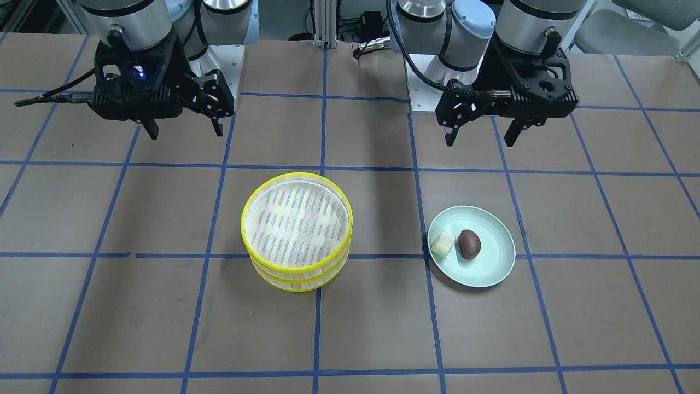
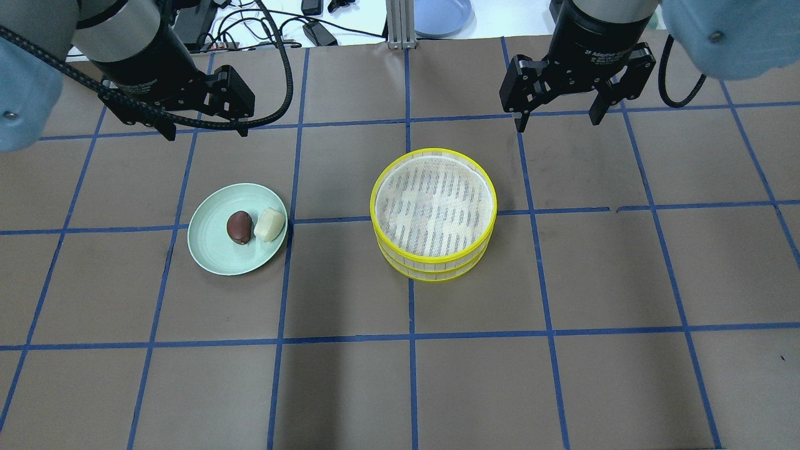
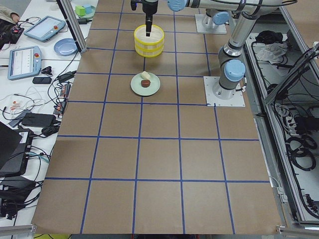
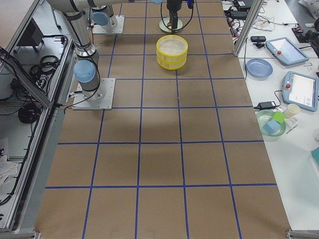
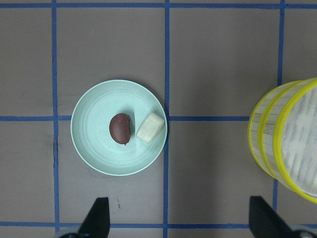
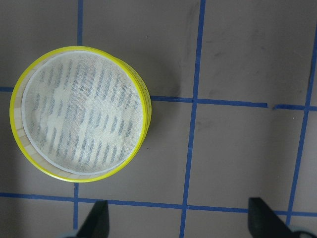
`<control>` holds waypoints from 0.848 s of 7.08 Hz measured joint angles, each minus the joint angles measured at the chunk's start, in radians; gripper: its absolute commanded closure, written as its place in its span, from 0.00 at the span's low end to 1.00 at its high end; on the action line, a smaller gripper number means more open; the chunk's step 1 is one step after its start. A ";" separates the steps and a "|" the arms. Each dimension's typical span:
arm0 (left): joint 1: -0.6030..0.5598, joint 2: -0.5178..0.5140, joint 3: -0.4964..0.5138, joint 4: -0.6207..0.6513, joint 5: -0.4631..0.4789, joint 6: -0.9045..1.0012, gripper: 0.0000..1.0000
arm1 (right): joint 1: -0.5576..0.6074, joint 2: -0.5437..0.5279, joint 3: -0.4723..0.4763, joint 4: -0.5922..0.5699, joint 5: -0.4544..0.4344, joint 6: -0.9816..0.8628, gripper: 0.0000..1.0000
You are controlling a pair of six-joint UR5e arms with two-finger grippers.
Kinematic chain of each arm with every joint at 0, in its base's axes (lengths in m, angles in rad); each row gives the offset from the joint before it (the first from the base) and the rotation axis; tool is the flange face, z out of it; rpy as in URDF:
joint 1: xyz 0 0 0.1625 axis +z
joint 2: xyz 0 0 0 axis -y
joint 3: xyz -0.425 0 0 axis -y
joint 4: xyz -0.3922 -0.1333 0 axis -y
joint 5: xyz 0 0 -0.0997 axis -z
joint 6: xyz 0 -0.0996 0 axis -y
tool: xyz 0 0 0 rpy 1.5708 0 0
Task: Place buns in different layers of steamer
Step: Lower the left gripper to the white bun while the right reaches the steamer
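Our left gripper (image 2: 206,132) hangs in the air with its two black fingers spread wide, and it holds nothing. Our right gripper (image 2: 558,122) hangs the same way, fingers wide apart and bare. Under them we see a flat table (image 2: 562,387) covered in dull brown paper, and blue tape lines (image 2: 412,312) cut it into big squares. Near the left gripper sits a round, smooth, pale green plate (image 2: 212,256). On it lie both buns, side by side and just about touching: the dark reddish-brown bun (image 2: 239,227), shiny and shaped like an egg, and the cream bun (image 2: 269,224), pale and blocky. Near the right gripper we see the steamer, well apart from the plate. Its upper layer (image 2: 434,203) sits right on top of the lower layer (image 2: 431,273). Both are round and shallow, with bright yellow rims, pale wooden slat walls and a whitish floor with rows of slits. Beside the table stands a white bench with a blue plate (image 3: 65,47), a flat screen (image 3: 23,62) and black cables (image 3: 42,127).
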 measured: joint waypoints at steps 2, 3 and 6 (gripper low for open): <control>0.000 0.001 -0.003 -0.002 -0.001 0.005 0.00 | 0.001 -0.003 0.008 -0.013 -0.001 -0.020 0.00; 0.006 -0.001 -0.010 -0.003 0.003 0.014 0.00 | 0.001 -0.004 0.009 -0.014 -0.001 -0.021 0.00; 0.071 -0.039 -0.089 0.035 0.006 0.078 0.00 | 0.001 -0.004 0.012 -0.012 -0.001 -0.023 0.00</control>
